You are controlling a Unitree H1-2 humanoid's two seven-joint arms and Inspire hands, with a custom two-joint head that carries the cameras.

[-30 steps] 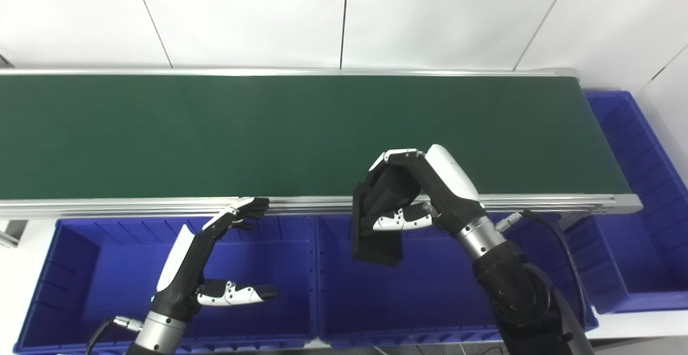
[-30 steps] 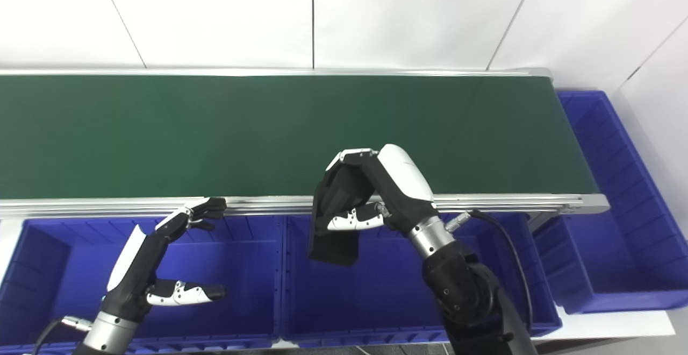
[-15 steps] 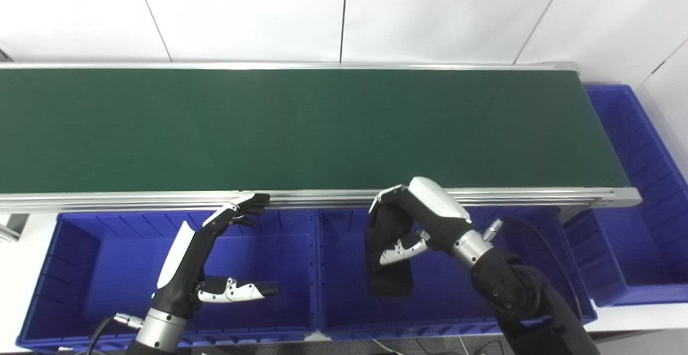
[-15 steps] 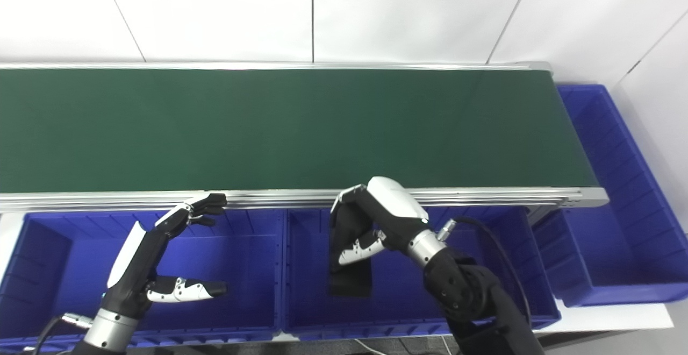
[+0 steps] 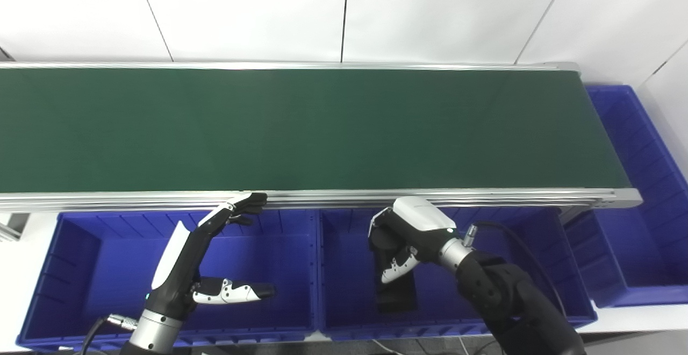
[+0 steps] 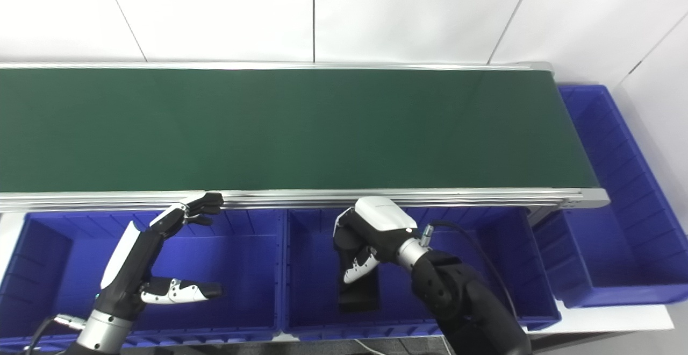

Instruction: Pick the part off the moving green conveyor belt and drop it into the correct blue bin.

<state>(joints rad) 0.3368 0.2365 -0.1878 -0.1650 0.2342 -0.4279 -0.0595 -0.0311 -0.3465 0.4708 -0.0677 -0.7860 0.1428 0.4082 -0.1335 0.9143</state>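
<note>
Part (image 5: pixel 396 295): flat, matte black rectangular block, low inside the middle blue bin (image 5: pixel 537 247), upper end gripped by the right hand (image 5: pixel 404 239), fingers curled round it. Left hand (image 5: pixel 207 261) empty, fingers spread, over the left blue bin (image 5: pixel 80 258). Conveyor belt (image 5: pixel 301 129): smooth dark green, aluminium-railed.

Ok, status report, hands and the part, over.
Right hand shut on black part, low inside middle bin. Left hand open over left bin. Belt bare, nothing blocking.
</note>
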